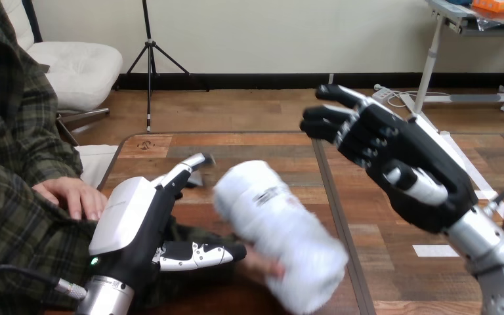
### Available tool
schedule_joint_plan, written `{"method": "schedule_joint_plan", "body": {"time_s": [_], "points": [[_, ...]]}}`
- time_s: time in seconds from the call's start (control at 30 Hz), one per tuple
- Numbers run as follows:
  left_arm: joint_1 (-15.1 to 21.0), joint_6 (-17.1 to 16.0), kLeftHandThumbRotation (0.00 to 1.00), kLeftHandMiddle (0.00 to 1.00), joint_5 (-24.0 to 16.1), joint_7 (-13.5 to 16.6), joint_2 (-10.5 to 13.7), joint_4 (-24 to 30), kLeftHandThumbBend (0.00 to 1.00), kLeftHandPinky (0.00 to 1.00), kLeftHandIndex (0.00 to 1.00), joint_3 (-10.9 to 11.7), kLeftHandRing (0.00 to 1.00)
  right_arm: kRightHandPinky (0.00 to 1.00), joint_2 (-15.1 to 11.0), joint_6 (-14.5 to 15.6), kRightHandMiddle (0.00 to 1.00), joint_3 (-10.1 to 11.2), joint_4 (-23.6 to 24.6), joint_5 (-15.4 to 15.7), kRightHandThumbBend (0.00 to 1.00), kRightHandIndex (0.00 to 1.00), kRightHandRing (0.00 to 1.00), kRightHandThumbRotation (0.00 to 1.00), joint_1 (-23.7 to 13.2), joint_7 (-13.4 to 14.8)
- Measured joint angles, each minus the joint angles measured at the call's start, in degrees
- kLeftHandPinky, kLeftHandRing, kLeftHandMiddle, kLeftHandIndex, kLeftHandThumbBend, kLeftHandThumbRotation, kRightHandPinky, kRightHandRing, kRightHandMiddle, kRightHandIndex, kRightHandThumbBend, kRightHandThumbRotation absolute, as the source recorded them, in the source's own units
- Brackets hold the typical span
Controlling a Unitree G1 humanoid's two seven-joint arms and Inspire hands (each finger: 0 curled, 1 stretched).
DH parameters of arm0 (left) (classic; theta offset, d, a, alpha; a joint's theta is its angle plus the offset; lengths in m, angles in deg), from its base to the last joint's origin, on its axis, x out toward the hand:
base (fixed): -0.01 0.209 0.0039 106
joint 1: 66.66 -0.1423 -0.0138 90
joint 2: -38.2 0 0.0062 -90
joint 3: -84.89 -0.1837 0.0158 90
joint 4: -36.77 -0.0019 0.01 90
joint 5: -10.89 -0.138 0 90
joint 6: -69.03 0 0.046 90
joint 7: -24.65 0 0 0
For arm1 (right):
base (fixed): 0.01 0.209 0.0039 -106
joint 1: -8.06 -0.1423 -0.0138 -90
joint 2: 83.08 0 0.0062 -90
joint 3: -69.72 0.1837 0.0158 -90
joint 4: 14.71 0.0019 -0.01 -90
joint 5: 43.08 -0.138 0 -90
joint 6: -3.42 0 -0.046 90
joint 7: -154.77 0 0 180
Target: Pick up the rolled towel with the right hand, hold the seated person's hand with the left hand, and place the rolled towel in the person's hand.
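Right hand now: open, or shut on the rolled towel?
Open: the right hand is raised with relaxed fingers, apart from the rolled towel.

beyond the wooden surface [262, 144] a wood floor [249, 108] runs to a dark baseboard [269, 80] under a pale wall [269, 33]. past the surface's far left corner stands a white cushioned chair [79, 72], a black tripod [148, 59] just beside it. past its far right corner stands a grey table [456, 16] on a metal leg.

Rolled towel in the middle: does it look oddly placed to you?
Somewhat. The rolled towel lies slanted over the person's fingers, with no robot hand on it: the right hand is open, raised well clear. It might roll off.
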Motion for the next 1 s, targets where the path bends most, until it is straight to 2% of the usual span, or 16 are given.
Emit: {"method": "schedule_joint_plan", "body": {"time_s": [0.17,0.43,1.0], "points": [[-1.05,0.46,0.40,0.93,0.00,0.08,-0.48,1.77,1.00,0.86,0.95,0.05,0.92,0.90,0.01,-0.10,0.82,0.45,-0.01,-0.02,1.00,0.86,0.83,0.53,1.54,-0.52],[-3.35,0.89,0.40,0.96,0.01,0.07,-1.00,4.56,1.00,0.92,0.97,0.04,0.95,0.90,0.02,-1.75,0.82,0.46,-0.45,0.34,1.00,0.87,0.83,0.54,3.39,-1.54],[-8.88,1.15,0.44,0.98,1.75,-1.80,-1.42,8.95,1.00,0.94,0.98,-0.11,0.96,0.90,-0.09,-3.72,0.82,0.47,-1.23,0.76,1.00,0.87,0.84,0.52,4.43,-2.09]]}}
